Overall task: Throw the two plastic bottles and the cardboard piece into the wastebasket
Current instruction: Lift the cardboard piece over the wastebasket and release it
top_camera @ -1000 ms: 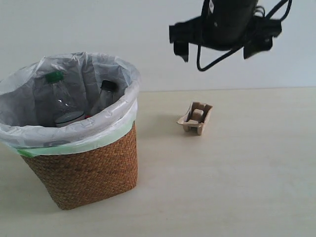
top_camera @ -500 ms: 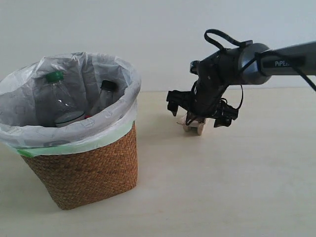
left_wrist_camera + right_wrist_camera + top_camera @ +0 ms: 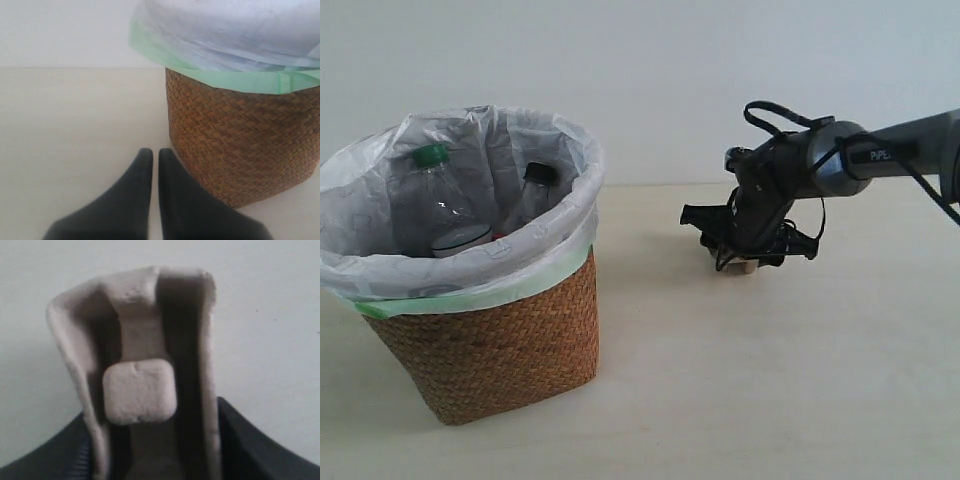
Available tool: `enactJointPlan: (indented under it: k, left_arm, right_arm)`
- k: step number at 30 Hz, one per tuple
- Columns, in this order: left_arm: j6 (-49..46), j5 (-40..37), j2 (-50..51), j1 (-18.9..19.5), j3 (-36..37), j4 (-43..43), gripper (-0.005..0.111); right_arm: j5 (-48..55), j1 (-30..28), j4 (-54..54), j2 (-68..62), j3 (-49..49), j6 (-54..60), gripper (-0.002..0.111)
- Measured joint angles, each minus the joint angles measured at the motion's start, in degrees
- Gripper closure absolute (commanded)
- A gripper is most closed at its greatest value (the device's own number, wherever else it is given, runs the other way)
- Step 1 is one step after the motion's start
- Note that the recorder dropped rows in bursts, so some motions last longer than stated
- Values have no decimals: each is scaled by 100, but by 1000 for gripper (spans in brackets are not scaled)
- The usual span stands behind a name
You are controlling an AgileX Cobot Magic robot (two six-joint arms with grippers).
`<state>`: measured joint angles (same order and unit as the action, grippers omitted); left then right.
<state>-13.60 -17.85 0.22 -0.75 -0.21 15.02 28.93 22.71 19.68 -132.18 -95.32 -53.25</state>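
One tan, raised-walled cardboard piece (image 3: 140, 390) is clamped in the right gripper (image 3: 742, 262). A green-capped bottle (image 3: 432, 200) and a black-capped bottle (image 3: 533, 192), two in all and both clear, stand in one wicker wastebasket (image 3: 490, 350). The left gripper (image 3: 151, 152) is closed and empty.

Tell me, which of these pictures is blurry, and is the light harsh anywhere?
Right wrist view: the tan moulded cardboard piece fills the frame and looks soft, too close to focus. Left wrist view: the brown woven wicker wastebasket is crisp, its weave clear. Exterior view: even light, no glare, only a faint shadow beside the wastebasket.
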Motion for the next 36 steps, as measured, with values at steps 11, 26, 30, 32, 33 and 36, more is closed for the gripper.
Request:
enactJointPlan:
  k: [11, 26, 30, 32, 33, 36]
  left_arm:
    - [0, 0, 0, 0, 0, 0, 103]
    - [0, 0, 0, 0, 0, 0, 103]
    - [0, 0, 0, 0, 0, 0, 103]
    - [0, 0, 0, 0, 0, 0, 103]
    - [0, 0, 0, 0, 0, 0, 103]
    - [0, 0, 0, 0, 0, 0, 103]
  right_arm:
    - [872, 0, 173, 209, -45, 808, 108]
    - [3688, 0, 2371, 2675, -22, 890, 108]
    - [4026, -9, 2540, 3013, -22, 890, 108]
    - [4056, -9, 2491, 3053, -22, 890, 108]
    - [4069, -22, 2410, 3053, -22, 890, 108]
    - [4038, -22, 1999, 3053, 150, 901, 108]
